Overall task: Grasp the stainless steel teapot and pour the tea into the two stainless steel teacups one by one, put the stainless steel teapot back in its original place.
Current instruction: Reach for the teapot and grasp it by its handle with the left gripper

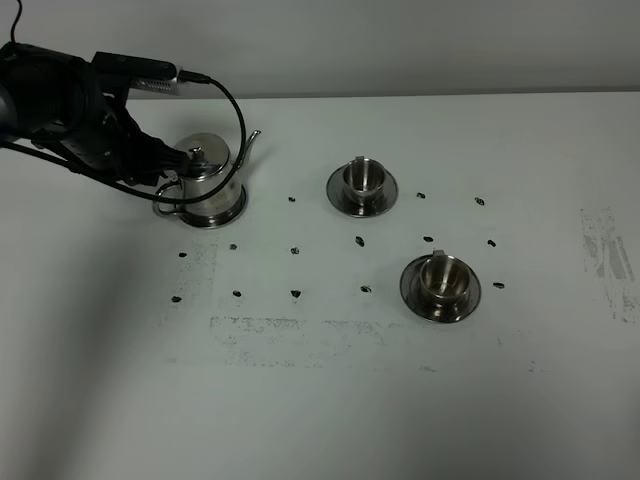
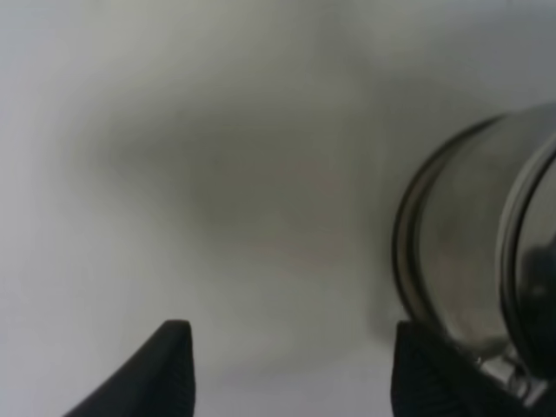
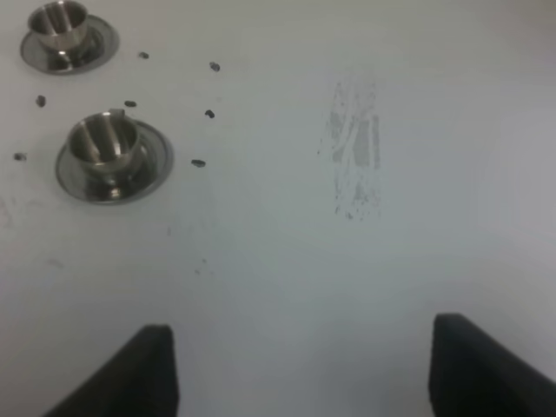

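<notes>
The stainless steel teapot stands upright at the left on its round steel disc, spout toward the back right and loop handle toward the front left. My left gripper is right against the teapot's left side by the handle. In the left wrist view the gripper is closed on the handle, with the blurred teapot just beyond one fingertip. The two stainless steel teacups sit on saucers at centre and right. The right gripper is open over bare table. No tea is visible.
Small dark marks dot the white table around the cups. A scuffed patch lies near the right edge, also seen as a scuffed patch in the right wrist view, with the nearer cup and farther cup beyond.
</notes>
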Action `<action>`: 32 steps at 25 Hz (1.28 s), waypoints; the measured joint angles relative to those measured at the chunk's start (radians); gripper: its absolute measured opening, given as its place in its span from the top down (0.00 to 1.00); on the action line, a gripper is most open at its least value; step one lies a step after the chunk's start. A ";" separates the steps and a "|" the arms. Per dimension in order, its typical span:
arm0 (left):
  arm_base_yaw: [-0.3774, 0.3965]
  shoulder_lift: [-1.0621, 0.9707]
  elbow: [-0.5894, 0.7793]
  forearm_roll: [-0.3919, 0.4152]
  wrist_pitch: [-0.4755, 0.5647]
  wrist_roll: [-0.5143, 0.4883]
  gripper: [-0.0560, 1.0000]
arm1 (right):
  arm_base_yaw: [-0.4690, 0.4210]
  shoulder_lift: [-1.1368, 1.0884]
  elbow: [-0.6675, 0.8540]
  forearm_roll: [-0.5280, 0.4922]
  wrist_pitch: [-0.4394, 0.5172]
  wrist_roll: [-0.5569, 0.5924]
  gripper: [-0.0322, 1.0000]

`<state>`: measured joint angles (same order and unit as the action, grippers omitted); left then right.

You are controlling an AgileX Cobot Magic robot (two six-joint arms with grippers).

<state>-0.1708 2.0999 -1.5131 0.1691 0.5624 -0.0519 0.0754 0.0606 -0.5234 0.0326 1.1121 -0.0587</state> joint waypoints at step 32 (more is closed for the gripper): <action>0.010 -0.153 0.000 -0.049 0.262 0.004 0.49 | 0.000 0.000 0.000 0.000 0.000 0.000 0.40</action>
<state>-0.1607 1.9468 -1.5131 0.1197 0.8248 -0.0483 0.0754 0.0606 -0.5234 0.0326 1.1121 -0.0587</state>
